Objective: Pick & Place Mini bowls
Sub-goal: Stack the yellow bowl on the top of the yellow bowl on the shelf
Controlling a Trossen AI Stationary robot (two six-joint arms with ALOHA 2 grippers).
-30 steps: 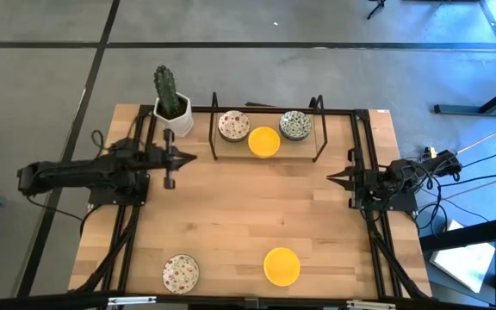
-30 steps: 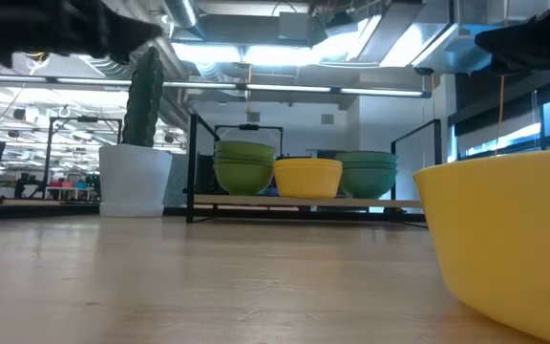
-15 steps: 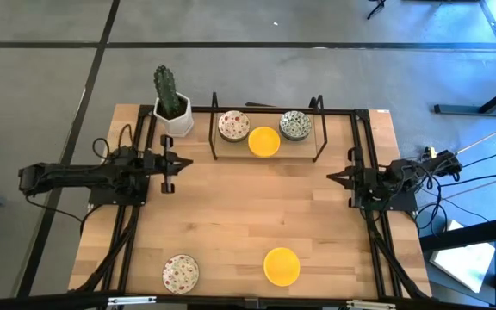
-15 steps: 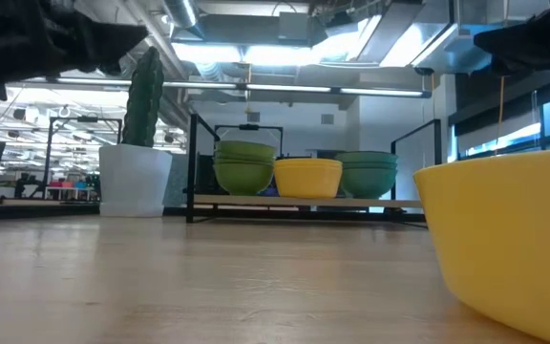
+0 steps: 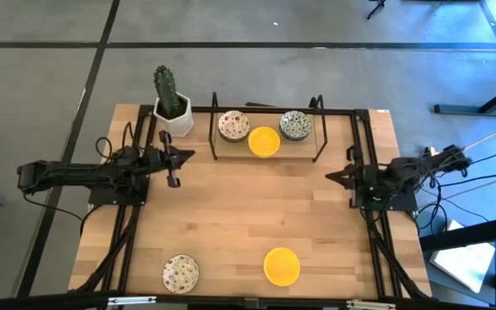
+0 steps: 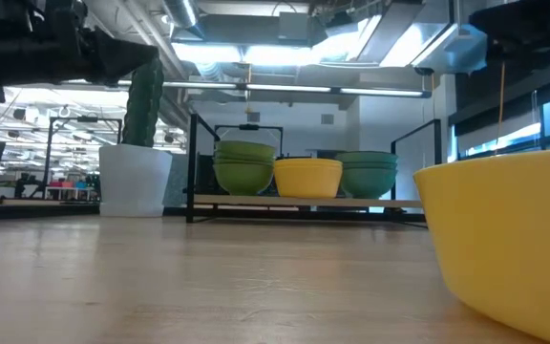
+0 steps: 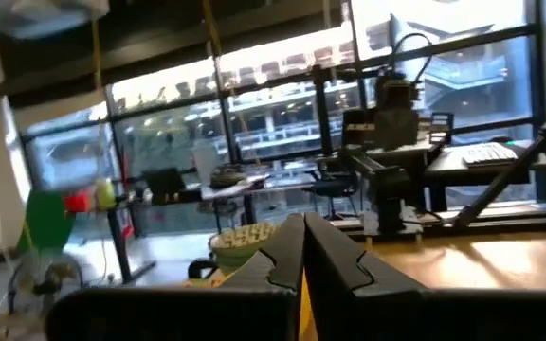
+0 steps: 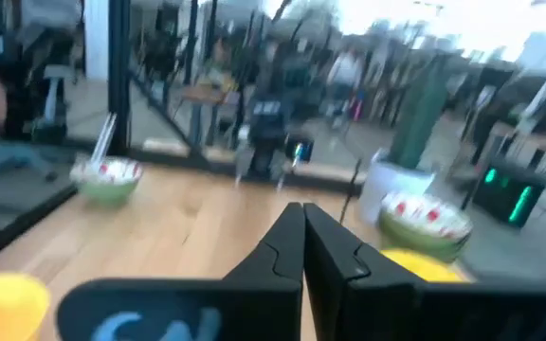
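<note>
Mini bowls, some of them stacked, sit on the black wire rack (image 5: pixel 319 129) at the table's far side: red-speckled, yellow and blue-green patterned. Two more rest on the wood near the front edge, a red-speckled bowl (image 5: pixel 180 273) and a yellow bowl (image 5: pixel 282 266). My left gripper (image 5: pixel 188 156) is shut and empty above the table's left side, near the rack's left end. Over the right side, my right gripper (image 5: pixel 329 176) is shut and empty too. Their closed fingertips show in the left wrist view (image 7: pixel 302 251) and the right wrist view (image 8: pixel 302 237).
A white pot with a cactus (image 5: pixel 171 108) stands at the far left corner, just behind my left gripper. Black frame rails (image 5: pixel 136 250) run along both side edges. Bare wood lies between the rack and the two front bowls.
My left gripper has sunk a little and drawn back slightly toward the table's left edge, staying shut. My right gripper has risen a little over the right side.
</note>
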